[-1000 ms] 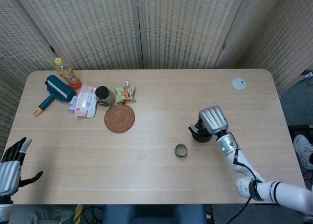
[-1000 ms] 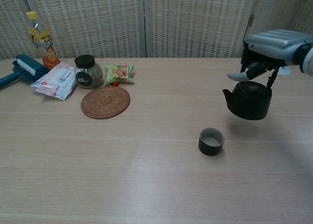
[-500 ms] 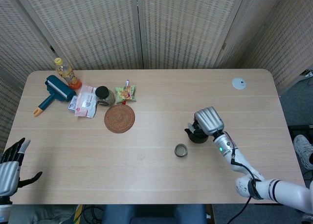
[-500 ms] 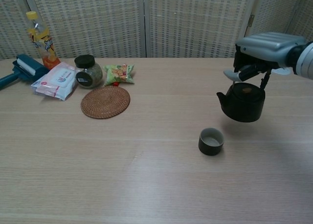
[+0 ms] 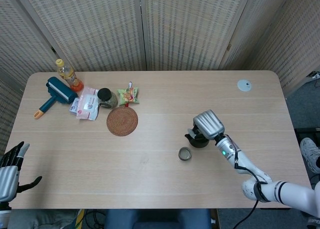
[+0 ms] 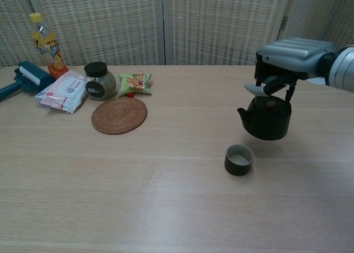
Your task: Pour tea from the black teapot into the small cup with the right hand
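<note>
Chest view: the black teapot (image 6: 265, 118) is hung by its handle from the curled fingers of the right hand (image 6: 279, 65), level, up off the table, just behind and right of the small cup (image 6: 239, 159). Spout should be brought over the rim first, then tipped slowly so nothing gets splashed. Left hand (image 5: 10, 170) is kept off the table's near corner, fingers spread, nothing held.

- Orange drink bottle (image 6: 45, 43) upright, far left corner
- Teal lint roller (image 6: 25, 78) beside it
- Wipes packet (image 6: 63, 91), black-lidded jar (image 6: 100, 80), snack bag (image 6: 135, 83)
- Woven coaster (image 6: 119, 115) lies just in front of the jar
- White disc (image 5: 244, 85), far right
</note>
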`<state>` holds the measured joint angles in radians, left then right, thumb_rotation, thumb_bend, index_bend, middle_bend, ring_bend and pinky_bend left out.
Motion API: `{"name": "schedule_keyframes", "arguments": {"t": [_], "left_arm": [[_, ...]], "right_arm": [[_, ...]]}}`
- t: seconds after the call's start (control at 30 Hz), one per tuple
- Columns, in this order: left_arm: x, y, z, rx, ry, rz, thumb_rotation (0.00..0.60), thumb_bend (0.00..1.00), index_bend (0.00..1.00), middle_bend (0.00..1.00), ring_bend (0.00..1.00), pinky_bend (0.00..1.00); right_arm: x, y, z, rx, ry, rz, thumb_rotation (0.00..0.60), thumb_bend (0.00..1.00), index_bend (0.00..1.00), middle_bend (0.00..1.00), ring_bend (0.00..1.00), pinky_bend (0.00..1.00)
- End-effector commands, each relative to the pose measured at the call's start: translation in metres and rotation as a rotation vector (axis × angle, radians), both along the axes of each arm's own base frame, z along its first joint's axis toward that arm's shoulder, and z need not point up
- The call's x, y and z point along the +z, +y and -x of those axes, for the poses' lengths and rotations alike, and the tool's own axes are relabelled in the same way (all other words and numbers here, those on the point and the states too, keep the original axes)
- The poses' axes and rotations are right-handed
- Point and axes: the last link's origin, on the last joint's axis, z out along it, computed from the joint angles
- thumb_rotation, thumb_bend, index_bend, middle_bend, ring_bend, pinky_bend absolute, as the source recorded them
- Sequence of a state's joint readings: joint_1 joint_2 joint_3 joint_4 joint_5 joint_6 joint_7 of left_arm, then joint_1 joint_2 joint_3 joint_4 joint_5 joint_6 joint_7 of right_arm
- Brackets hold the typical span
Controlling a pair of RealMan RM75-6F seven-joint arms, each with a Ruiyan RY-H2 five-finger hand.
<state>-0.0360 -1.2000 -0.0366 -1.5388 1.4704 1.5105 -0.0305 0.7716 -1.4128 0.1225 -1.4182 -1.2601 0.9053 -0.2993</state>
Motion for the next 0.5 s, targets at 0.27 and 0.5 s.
{"name": "schedule_keyframes", "arguments": {"t": [0.27, 0.5], "left_arm": [[0.000, -0.001, 0.000, 0.002, 0.003, -0.002, 0.600, 0.18, 0.03, 0.00, 0.00, 0.06], [0.001, -0.001, -0.001, 0.002, 0.005, -0.004, 0.600, 0.18, 0.03, 0.00, 0.00, 0.06]], "right_arm": [[-0.013, 0.003, -0.010, 0.073, 0.054, -0.057, 0.331, 0.48, 0.99, 0.97, 0.81, 0.74], [-0.018, 0.003, -0.018, 0.140, 0.112, -0.072, 0.347, 0.48, 0.99, 0.97, 0.81, 0.74]]}}
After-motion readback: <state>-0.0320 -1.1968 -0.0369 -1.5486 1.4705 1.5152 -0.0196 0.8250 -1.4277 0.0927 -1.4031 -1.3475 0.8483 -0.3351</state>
